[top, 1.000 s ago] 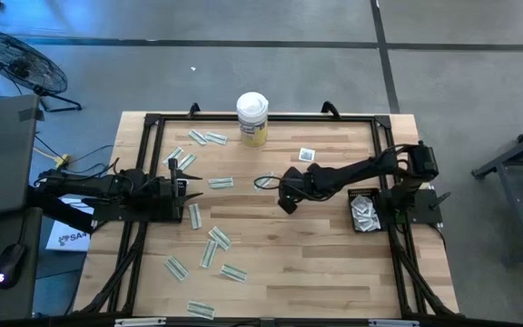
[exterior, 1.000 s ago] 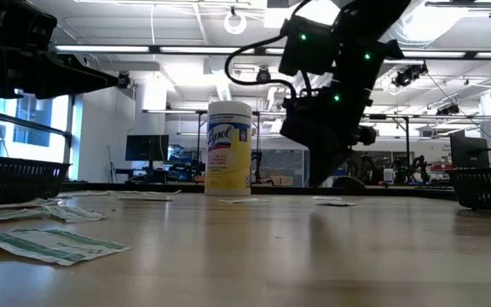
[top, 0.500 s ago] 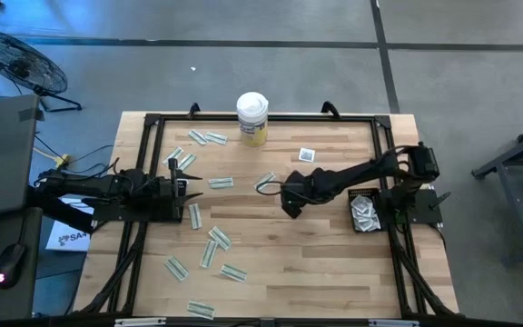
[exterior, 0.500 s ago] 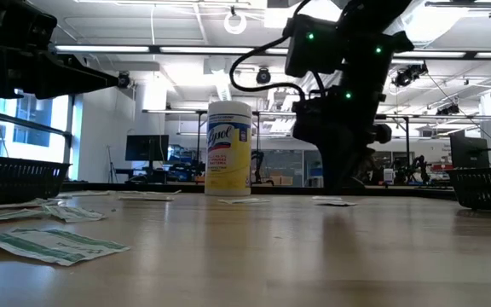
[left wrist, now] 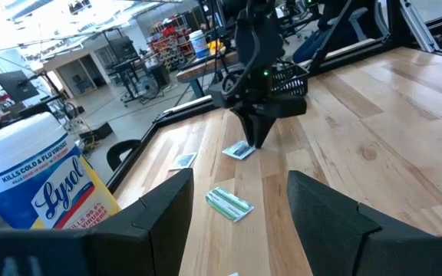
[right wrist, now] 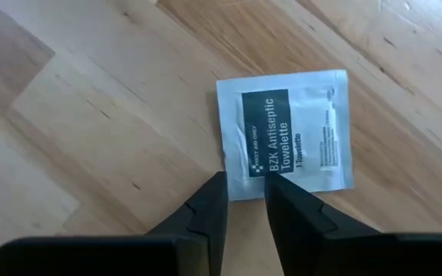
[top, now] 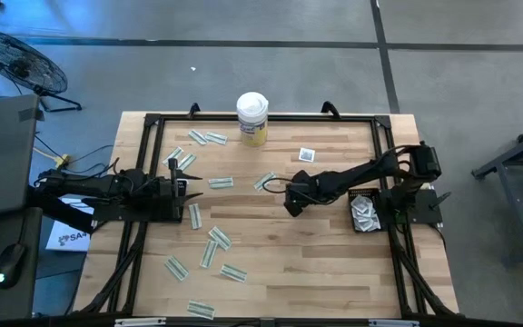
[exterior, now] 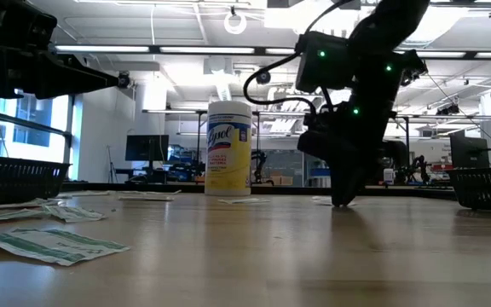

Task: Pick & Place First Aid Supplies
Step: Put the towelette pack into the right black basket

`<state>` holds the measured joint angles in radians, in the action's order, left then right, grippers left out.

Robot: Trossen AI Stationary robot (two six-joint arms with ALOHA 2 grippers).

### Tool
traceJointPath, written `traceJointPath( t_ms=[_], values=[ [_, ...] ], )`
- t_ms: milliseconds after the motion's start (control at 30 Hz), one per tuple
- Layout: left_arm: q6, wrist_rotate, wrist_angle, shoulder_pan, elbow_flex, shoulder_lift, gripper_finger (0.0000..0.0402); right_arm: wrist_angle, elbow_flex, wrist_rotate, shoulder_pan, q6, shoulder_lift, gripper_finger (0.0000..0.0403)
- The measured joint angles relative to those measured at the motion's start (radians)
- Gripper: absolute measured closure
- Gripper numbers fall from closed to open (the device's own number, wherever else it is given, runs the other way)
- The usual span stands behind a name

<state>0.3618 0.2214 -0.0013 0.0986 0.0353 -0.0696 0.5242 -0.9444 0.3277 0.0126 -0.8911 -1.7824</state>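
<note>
Seen level across the pale butcher-block wooden table, the nearest thing is a flat green-and-white oblong packet lying at the near left. More such strips lie behind it, and a dark mesh basket stands at the left edge.

From above, the green-white strips are scattered over the left half: a cluster toward the near edge, one at the very front, and several beside the left arm. The left gripper is held well above them, its two dark fingers spread wide around nothing. From its wrist, one strip lies just ahead.

Mid-table, the right gripper points down at the wood. Its dark fingers stand slightly parted, tips at the edge of a small white square towelette packet with a dark green label. The packet lies flat on the table, not pinched. Another strip lies just beside it toward the far side.

At the right arm's base sits a black mesh bin with pale packets inside.

Farther back, a white square packet with a dark centre lies alone. At the far edge stands an upright white-lidded, yellow-labelled wipes canister, well apart from both grippers.
</note>
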Motion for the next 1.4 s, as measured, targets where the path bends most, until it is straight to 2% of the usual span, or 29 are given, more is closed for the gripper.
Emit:
traceJointPath(
  t_ms=[267,367,533,767,967,1167,1267,1400],
  values=[
    [0.0,0.0,0.0,0.0,0.0,0.0,0.0195,-0.038,0.061,0.001,-0.017,0.029,0.004,0.0323],
    [0.0,0.0,0.0,0.0,0.0,0.0,0.0195,-0.041,0.068,0.007,-0.017,0.032,0.004,0.0339],
    [0.0,0.0,0.0,0.0,0.0,0.0,0.0195,-0.047,0.071,0.02,-0.018,0.036,0.003,0.0394],
    [0.0,0.0,0.0,0.0,0.0,0.0,0.0195,-0.001,0.037,0.015,-0.019,0.005,0.021,0.0399],
    [0.0,0.0,0.0,0.0,0.0,0.0,0.0195,0.239,-0.09,-0.033,0.007,-0.01,0.111,0.04],
    [0.0,0.0,0.0,0.0,0.0,0.0,0.0195,0.642,-0.2,-0.139,0.081,-0.154,0.196,0.0401],
    [0.0,0.0,0.0,0.0,0.0,0.0,0.0195,0.826,-0.198,-0.188,0.14,-0.262,0.238,0.0401],
    [0.0,0.0,0.0,0.0,0.0,0.0,0.0195,0.924,-0.156,-0.217,0.222,-0.408,0.296,0.0402]
  ],
)
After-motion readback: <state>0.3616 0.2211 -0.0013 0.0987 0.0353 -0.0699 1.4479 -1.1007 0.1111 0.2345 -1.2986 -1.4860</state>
